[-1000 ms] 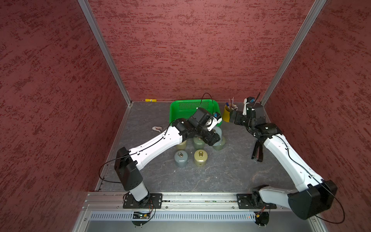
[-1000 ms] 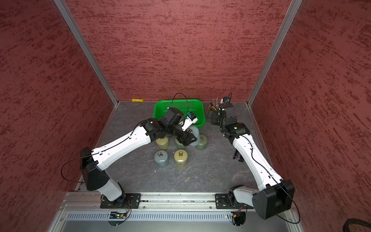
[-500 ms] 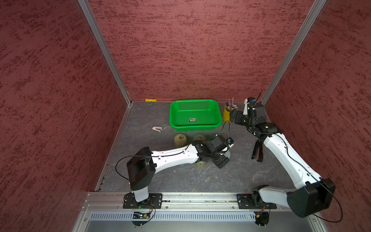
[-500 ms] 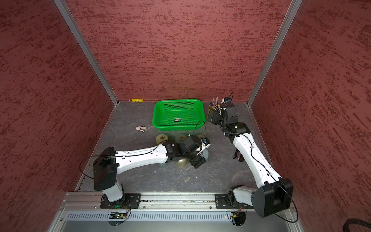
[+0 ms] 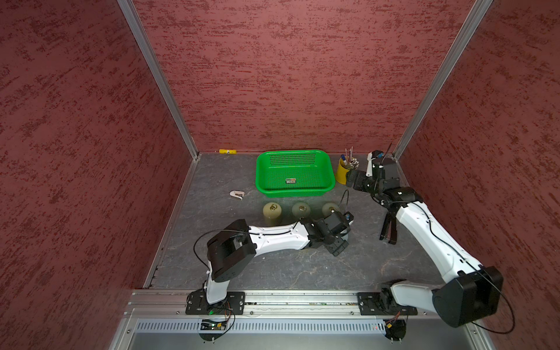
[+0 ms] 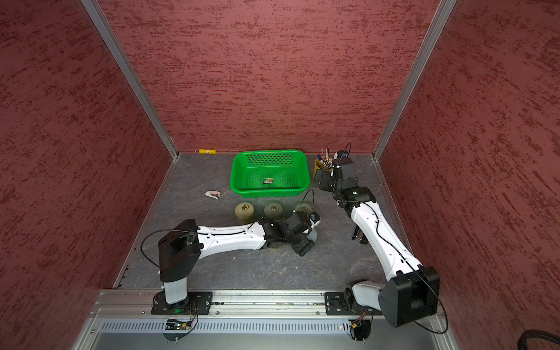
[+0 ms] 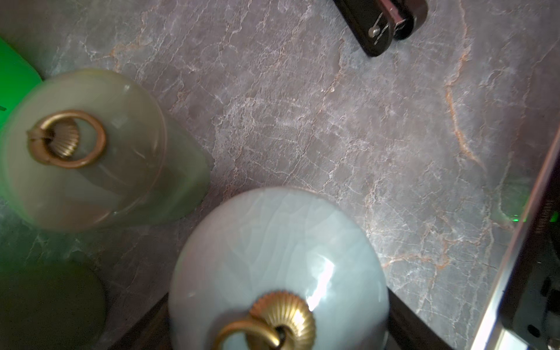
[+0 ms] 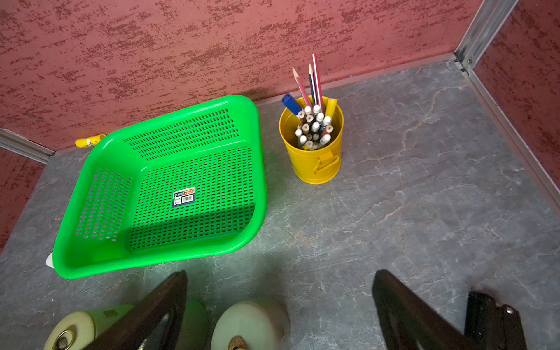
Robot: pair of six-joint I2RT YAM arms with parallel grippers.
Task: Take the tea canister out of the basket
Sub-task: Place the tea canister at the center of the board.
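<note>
Left end effector [image 6: 306, 239]: you have it clamped on the pale blue canister [image 7: 272, 248], dark fingers [image 7: 412, 324] at either side of its body. There is a brass ring [image 7: 260, 328] on the lid. In both top views the wrist hides most of that canister.

Canister position: outside the basket [image 5: 294, 192] and well apart from it, low over the desk [image 5: 272, 266]. It is on the near side of a row of three olive canisters [image 5: 301, 209]. Whether its base touches the desk you cannot tell.

Basket: upright at the back of the desk, with the label [image 8: 184, 197] on its floor in plain view.

Olive row: upright, just in front of the basket. One of them sits just beside the blue canister in the left wrist view.

Right end effector [image 8: 280, 275]: your fingers stand wide apart, gripping nothing. It hovers near the yellow bucket [image 8: 315, 163] of pencils beside the basket.

Black tool [image 5: 389, 230]: lies on the desk beneath the right arm.
</note>
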